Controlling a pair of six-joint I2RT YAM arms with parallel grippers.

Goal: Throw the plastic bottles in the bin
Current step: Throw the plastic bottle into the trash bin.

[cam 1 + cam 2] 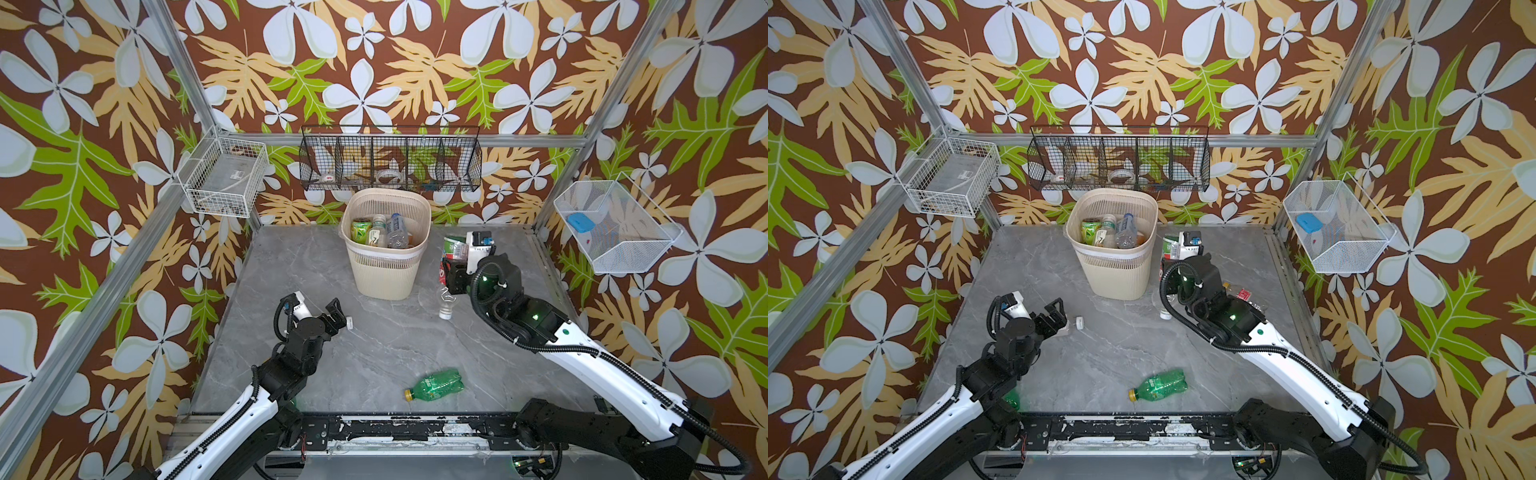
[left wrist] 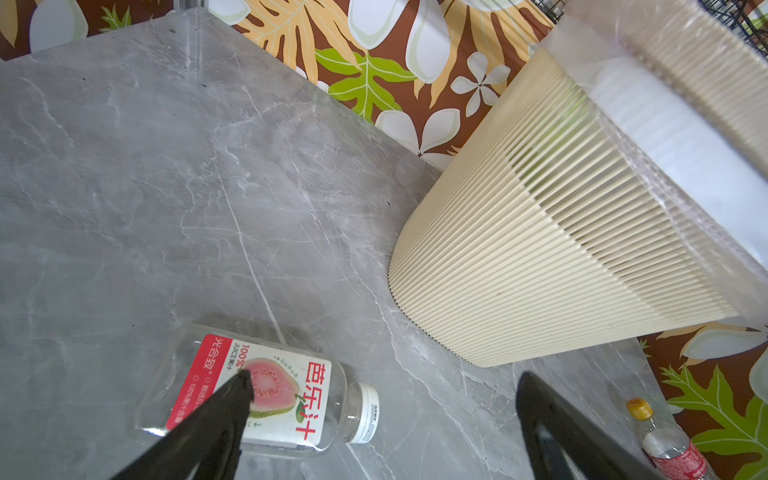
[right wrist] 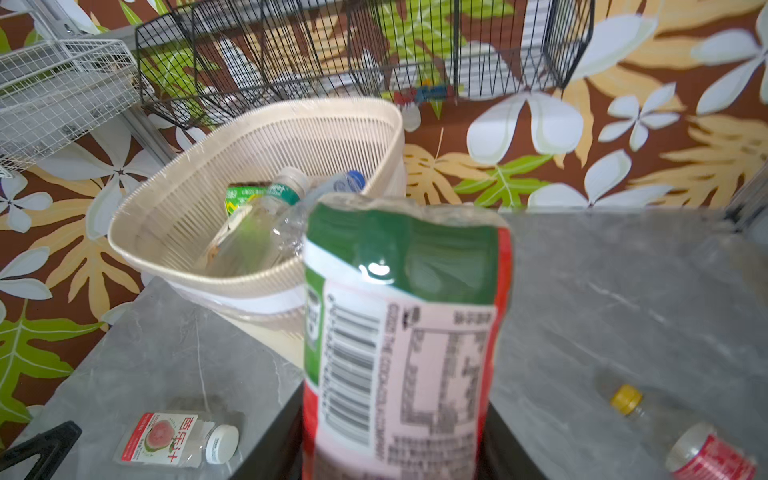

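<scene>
One bottle is in hand at this moment. The right gripper (image 1: 455,262) is pressed together on a crushed bottle (image 3: 399,311) with a green, red and white label. The bottle stands about upright between the jaws, green end upward.

The bin (image 1: 386,266) lies to the left of this gripper, near but apart from it. In the right wrist view its open mouth shows just past the held bottle, with several bottles (image 1: 384,230) lying inside. I judge that the coming move is a short carry to the left, until the crushed bottle hangs over the opening, and then a release. With its long axis upright it should fall in end first, provided it clears the near rim.

The left gripper (image 2: 384,376) is spread wide and holds nothing. A guava juice bottle (image 2: 286,390) lies on its side on the table (image 1: 374,345) just under it, with its long axis across the gap between the fingers. I cannot tell whether a finger touches it.

A green bottle (image 1: 436,384) lies well behind both grippers. A clear bottle (image 3: 681,440) with a yellow cap lies below the right gripper, to its right.
</scene>
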